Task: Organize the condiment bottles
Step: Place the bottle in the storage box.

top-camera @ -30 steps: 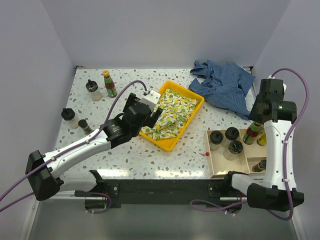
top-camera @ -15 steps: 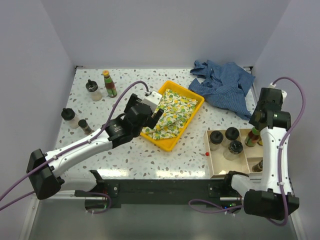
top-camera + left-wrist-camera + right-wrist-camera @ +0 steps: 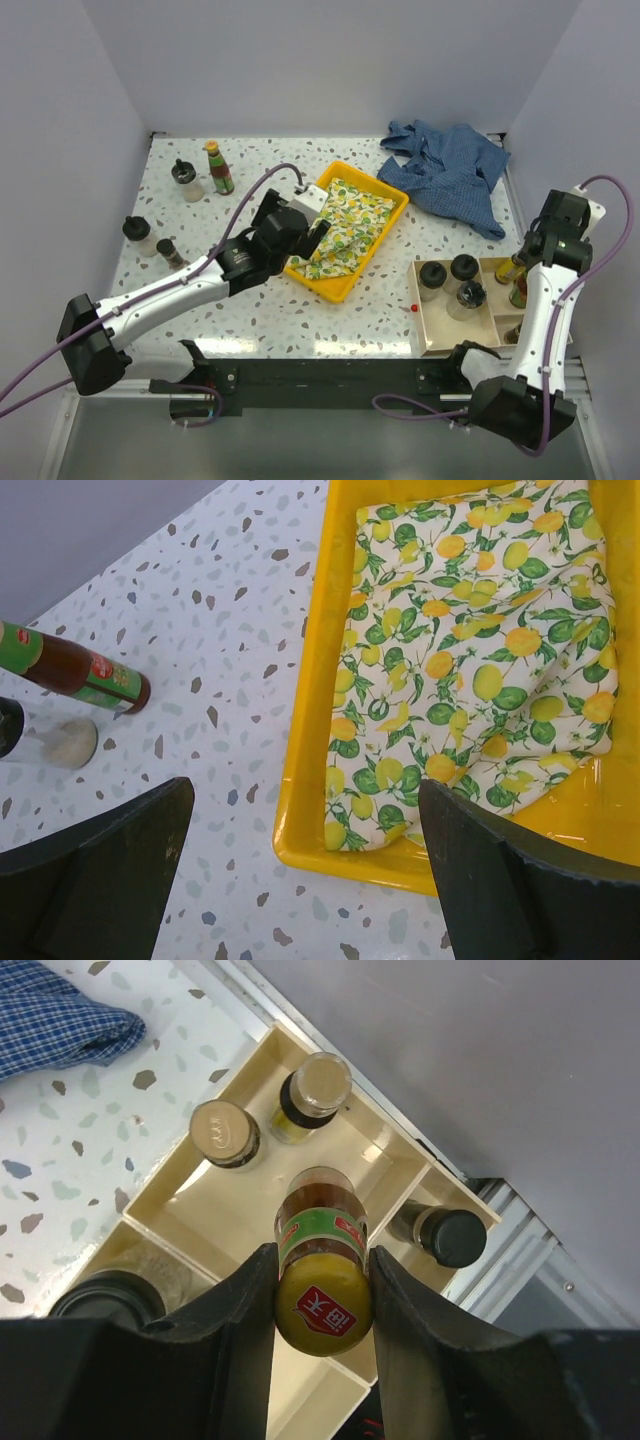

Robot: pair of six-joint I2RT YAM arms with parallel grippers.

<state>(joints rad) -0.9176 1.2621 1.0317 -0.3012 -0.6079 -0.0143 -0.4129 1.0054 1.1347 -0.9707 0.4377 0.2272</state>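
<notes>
My right gripper [image 3: 322, 1305] is shut on a slim amber bottle [image 3: 322, 1245] with a yellow cap and a green label. It holds the bottle upright over the cream organizer box [image 3: 250, 1210]. Two capped bottles [image 3: 225, 1133] [image 3: 314, 1082] stand in the compartment below, and a black-lidded one [image 3: 450, 1236] stands in the compartment beside it. Three black-lidded jars [image 3: 463, 268] fill the box's left section. My left gripper [image 3: 305, 880] is open above the yellow tray's corner, holding nothing. On the far left stand a green bottle [image 3: 218, 168], two squat jars [image 3: 186, 180] [image 3: 139, 236] and a small dark bottle [image 3: 169, 252].
The yellow tray [image 3: 340, 285] holds a lemon-print cloth [image 3: 345, 225]. A blue checked cloth [image 3: 450, 170] lies crumpled at the back right. A small red object [image 3: 414, 308] sits left of the organizer box. The side wall runs close behind the box.
The right arm has carried the yellow-capped bottle to the right and nearer, over the organizer's right-hand compartments. The left gripper has shifted slightly towards the tray.
</notes>
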